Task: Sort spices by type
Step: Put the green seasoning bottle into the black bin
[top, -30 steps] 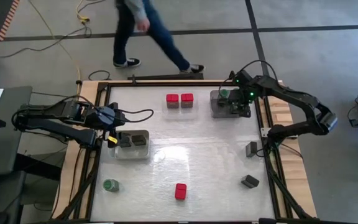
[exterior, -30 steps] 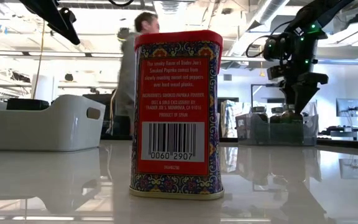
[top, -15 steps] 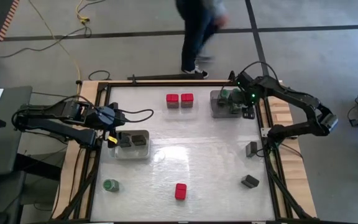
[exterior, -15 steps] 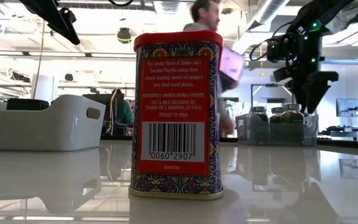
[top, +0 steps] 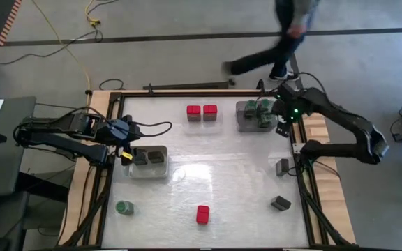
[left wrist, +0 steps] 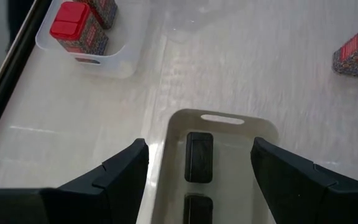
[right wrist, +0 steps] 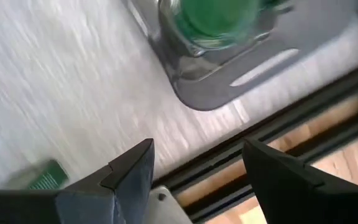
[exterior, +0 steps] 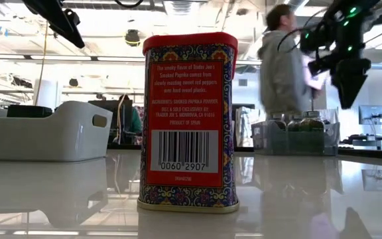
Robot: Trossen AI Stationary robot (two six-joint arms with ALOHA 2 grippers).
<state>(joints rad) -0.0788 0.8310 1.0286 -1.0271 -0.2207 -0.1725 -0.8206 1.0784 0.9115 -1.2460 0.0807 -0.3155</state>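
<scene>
Nearest in the low view we see a red-lidded spice tin [exterior: 190,123] at frame centre. Its label reads "Smoked Paprika Powder", "Trader Joe's, Monrovia, CA 91016", "Product of Spain", with barcode digits 0060 2907. In the high view this same tin sits alone at lower centre.

The worktop [top: 215,174] is glossy white with a wooden border and dark rails. A green-lidded jar [top: 124,208] stands at lower left in the high view. Two dark grey tins [top: 280,203] lie at right, one above the other, apart.

The left gripper [top: 126,145] hangs over the left end of a white tray [top: 160,171] at centre left. Its jaws are spread and empty, and two dark tins [left wrist: 199,157] lie in the tray below.

At upper centre a pair of red tins [top: 202,111] stand side by side in a clear tray. At upper right the clear bin [top: 243,123] holds green-lidded jars [top: 263,109]. The right gripper [top: 282,124] is at the bin's right edge, jaws spread, holding nothing.

Beyond the worktop we see grey floor with dark tape lines, a yellow cable at upper left, and a person [top: 278,38] walking at upper right. The low view shows an open lab with ceiling ducts and monitors.
</scene>
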